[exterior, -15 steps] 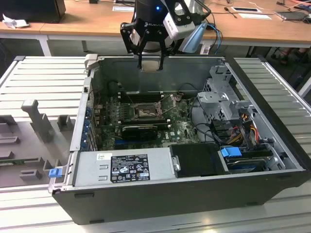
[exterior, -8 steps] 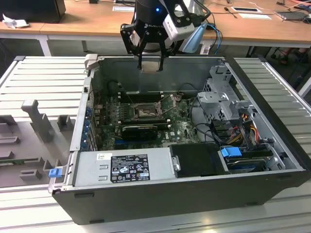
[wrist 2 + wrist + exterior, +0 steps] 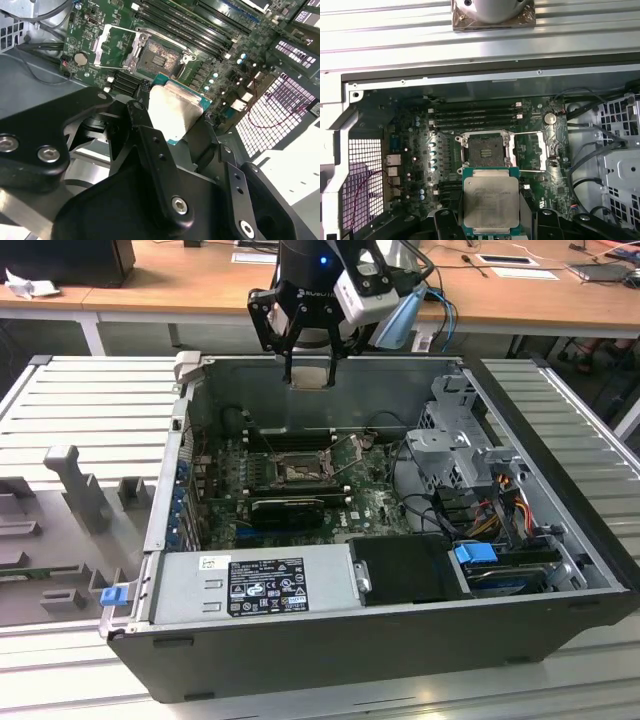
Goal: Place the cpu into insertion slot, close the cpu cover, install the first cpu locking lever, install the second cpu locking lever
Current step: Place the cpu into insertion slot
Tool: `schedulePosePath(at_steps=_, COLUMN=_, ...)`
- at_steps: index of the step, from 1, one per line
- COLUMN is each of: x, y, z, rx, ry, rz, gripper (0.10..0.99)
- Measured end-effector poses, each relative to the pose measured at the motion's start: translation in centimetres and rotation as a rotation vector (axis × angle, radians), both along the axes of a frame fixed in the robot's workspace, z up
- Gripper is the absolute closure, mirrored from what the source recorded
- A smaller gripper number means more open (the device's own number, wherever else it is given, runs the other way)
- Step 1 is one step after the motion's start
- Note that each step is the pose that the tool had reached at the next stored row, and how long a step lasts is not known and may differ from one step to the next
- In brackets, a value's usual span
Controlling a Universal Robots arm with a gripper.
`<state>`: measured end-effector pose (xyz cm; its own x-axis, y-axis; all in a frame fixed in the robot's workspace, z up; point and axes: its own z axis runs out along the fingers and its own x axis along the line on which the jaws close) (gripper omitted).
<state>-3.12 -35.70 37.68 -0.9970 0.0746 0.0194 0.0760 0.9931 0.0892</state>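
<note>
At the exterior view's left, a grey moulded fixture (image 3: 75,490) lies on the slatted worktop (image 3: 90,400). The open computer case (image 3: 330,650) stands at the worktop's middle.

Above the case's far wall hangs the gripper (image 3: 310,358). Its fingers (image 3: 145,125) are closed on the cpu (image 3: 308,378), pinching it by two opposite edges, metal top facing the wrist cameras. The cpu is in the air, well apart from the motherboard (image 3: 370,505).

Near the middle of the board, the insertion slot (image 3: 298,472) is empty. By my reading none of the four steps is done: the chip is not seated, the cpu cover (image 3: 542,147) is swung open at a slant beside the slot, and neither locking lever can be latched over an open cover.

The exterior view gives the chip's height over the case, which the wrist views do not. The first wrist view shows the bare slot (image 3: 484,150) just beyond the held chip (image 3: 491,202). The second wrist view shows a finger pressed against the chip's edge (image 3: 175,110) and the raised cover (image 3: 101,44).

The drive cage (image 3: 450,440) fills the case's right end.
</note>
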Motion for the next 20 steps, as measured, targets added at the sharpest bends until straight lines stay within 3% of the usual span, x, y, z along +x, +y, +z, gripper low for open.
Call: schedulePosePath(at_steps=20, x=0.0, y=0.0, z=-0.04, rx=0.0, ry=0.0, rz=-0.076, gripper=0.545)
